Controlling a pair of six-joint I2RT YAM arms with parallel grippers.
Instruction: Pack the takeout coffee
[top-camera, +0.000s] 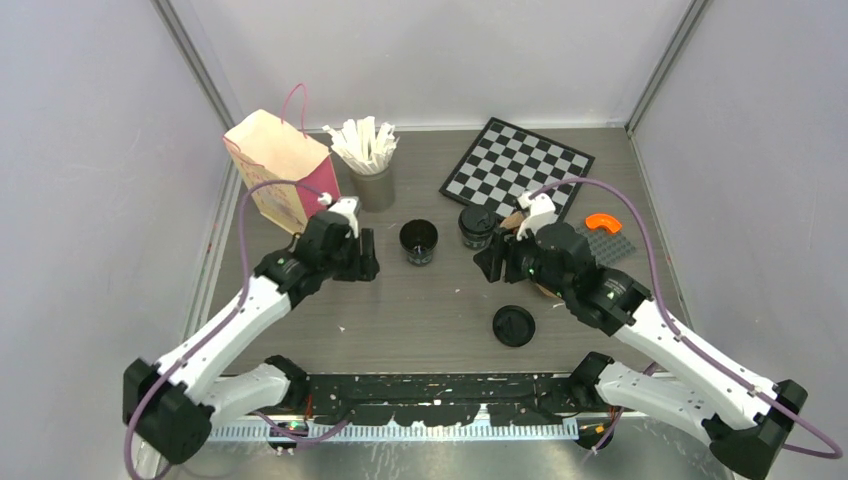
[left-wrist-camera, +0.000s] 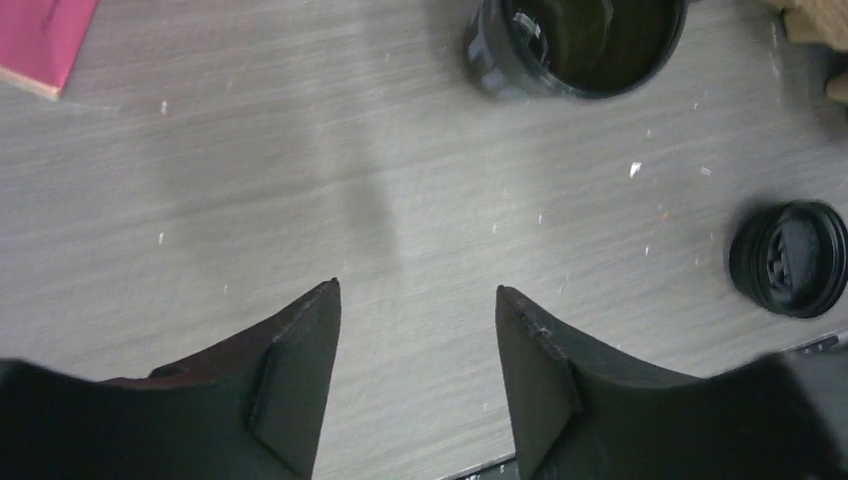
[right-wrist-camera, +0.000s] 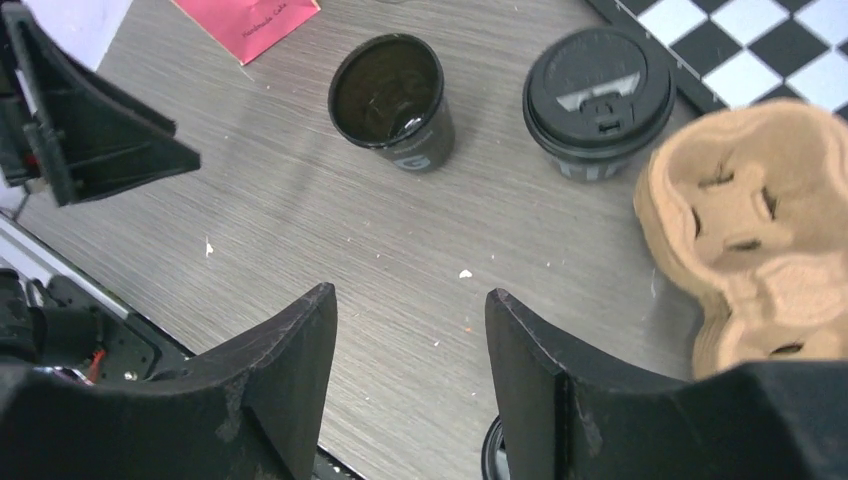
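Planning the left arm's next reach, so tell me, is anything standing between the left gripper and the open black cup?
Nothing visible does. Only bare tabletop separates the left gripper from the open black cup. The loose black lid lies off to one side, the pink bag's corner to the other.

two cups (top-camera: 418, 241) (top-camera: 477, 226) (one lidded), one loose lid (top-camera: 513, 326)

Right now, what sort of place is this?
Likely a robot test booth: plain grey walls enclose a wood-grain table holding a black-and-white checkerboard, an open black paper cup and a brown moulded-pulp cup carrier.
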